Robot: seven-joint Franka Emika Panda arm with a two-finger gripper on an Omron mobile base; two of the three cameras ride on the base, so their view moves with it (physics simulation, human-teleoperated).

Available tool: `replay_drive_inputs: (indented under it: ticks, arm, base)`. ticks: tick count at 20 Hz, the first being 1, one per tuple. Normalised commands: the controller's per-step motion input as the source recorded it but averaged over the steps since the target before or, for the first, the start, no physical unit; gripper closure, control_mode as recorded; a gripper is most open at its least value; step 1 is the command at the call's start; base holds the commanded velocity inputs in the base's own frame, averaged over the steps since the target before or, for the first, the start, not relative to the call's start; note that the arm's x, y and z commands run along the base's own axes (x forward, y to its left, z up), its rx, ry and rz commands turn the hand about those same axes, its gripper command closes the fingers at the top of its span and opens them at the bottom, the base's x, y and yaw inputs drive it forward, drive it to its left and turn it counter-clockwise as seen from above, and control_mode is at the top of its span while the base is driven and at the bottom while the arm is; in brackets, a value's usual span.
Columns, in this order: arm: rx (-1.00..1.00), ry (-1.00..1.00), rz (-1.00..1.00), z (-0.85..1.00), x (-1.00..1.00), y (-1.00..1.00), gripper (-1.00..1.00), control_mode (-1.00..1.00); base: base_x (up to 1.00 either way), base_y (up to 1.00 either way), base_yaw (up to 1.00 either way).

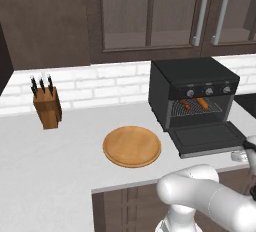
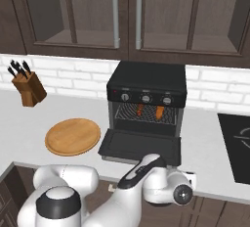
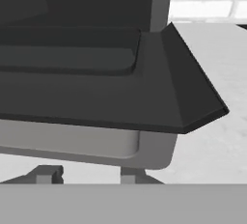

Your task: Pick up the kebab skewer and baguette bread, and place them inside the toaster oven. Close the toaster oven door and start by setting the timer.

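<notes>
The black toaster oven point(image 1: 192, 73) point(image 2: 146, 77) stands at the back of the counter. Its door point(image 1: 205, 137) point(image 2: 139, 145) point(image 3: 96, 92) hangs down flat. On the wire rack inside lie the kebab skewer point(image 1: 186, 105) point(image 2: 139, 109) and, to its right, the baguette bread point(image 1: 202, 103) point(image 2: 159, 111). My gripper point(image 1: 247, 148) point(image 2: 191, 178) point(image 3: 87, 175) is low at the door's front right corner, open. Its tips sit just under the grey handle bar point(image 3: 72, 138). I see nothing held between them.
A round wooden plate point(image 1: 132, 146) point(image 2: 72, 136) lies bare on the counter left of the oven. A knife block point(image 1: 47, 107) point(image 2: 28, 88) stands far left by the wall. A dark cooktop point(image 2: 237, 147) lies to the right. Wall cabinets hang above.
</notes>
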Motion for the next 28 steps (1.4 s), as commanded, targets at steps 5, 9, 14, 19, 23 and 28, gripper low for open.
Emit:
replay_drive_inputs:
  ticks: [5,9,14,19,23,28]
  arm:
    - [-0.01,-0.03,0.0,-0.09,0.43,0.4,-1.0,-1.0]
    - [0.0,-0.06,0.0,0.11,0.42,0.27,-1.0,-1.0]
    - [0.0,-0.06,0.0,0.38,0.54,0.21,-1.0,-1.0]
    - [0.0,-0.03,0.0,0.57,0.57,0.16,-1.0,-1.0]
    - [0.0,-0.01,0.0,0.69,0.54,0.13,-1.0,-1.0]
    - [0.0,0.0,0.0,0.69,0.55,0.15,-1.0,-1.0]
  base:
    - [0.0,0.0,0.0]
    - [0.0,0.0,0.0]
    - [0.0,0.0,0.0]
    - [0.0,0.0,0.0]
    - [0.0,0.0,0.0]
    - [0.0,0.0,0.0]
